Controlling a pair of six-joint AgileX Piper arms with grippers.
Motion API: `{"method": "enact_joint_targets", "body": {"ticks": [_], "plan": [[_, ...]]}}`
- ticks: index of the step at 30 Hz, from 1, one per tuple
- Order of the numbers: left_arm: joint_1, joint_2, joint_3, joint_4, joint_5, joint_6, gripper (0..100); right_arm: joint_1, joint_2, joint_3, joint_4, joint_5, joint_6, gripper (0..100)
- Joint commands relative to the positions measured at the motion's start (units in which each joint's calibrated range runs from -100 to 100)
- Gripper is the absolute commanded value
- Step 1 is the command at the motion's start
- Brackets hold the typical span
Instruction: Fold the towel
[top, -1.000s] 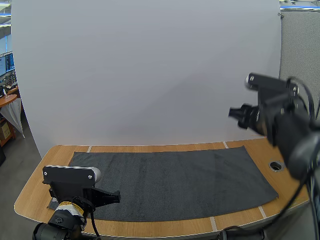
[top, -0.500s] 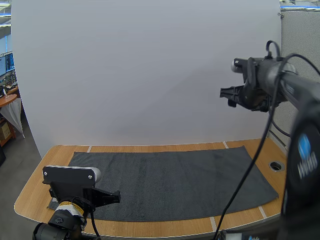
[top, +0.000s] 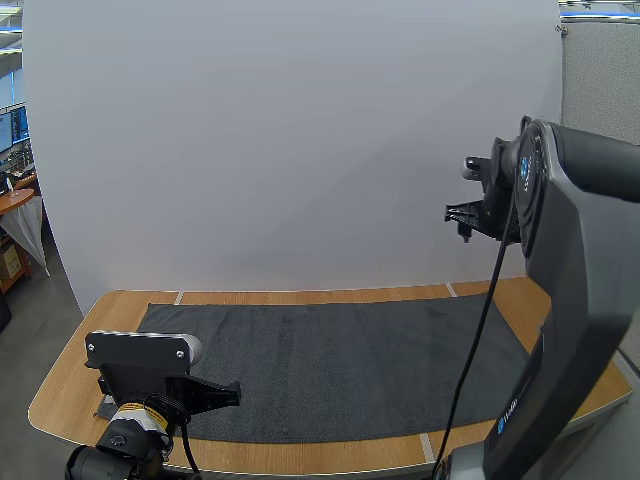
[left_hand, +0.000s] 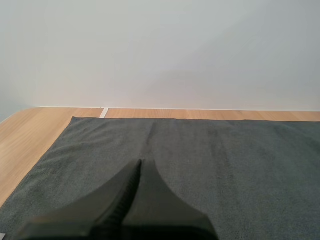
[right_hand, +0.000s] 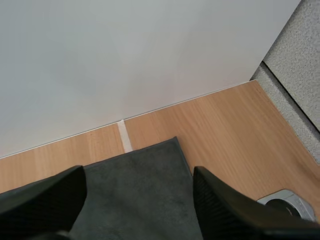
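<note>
Now | towel (top: 340, 365) flat, edges free | right jaws apart, high over corner

Towel (top: 350, 360) flat on the table (top: 115, 310), lengthwise left to right.

I can read no word or number anywhere. My right arm (top: 570, 250), which rises over the right end of the towel (top: 350, 360), carries a blue round mark (top: 524, 168) high up and a short line of blue lettering (top: 506, 415) low down, both too small to make out. By the towel's near left corner, the yellow band (top: 130, 411) on my left arm (top: 120, 440) bears dark print I cannot read either.
</note>
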Motion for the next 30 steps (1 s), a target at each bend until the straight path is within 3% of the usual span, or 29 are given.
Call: {"method": "enact_joint_targets", "body": {"ticks": [1, 7, 17, 30], "plan": [[-0.15, -0.2, 0.0, 0.5, -1.3, -0.6, 0, -1.4, 2.6, -2.5, 2.9, -0.4, -4.7, 100], [-0.15, -0.2, 0.0, 0.5, -1.3, -0.6, 0, -4.3, 9.3, -6.8, 8.3, -0.2, -12.5, 100], [-0.15, -0.2, 0.0, 0.5, -1.3, -0.6, 0, -8.6, 19.3, -16.0, 28.4, 13.0, -33.1, 100], [-0.15, -0.2, 0.0, 0.5, -1.3, -0.6, 0, -9.1, 29.5, -19.7, 34.8, 15.7, -45.8, 100]]}}
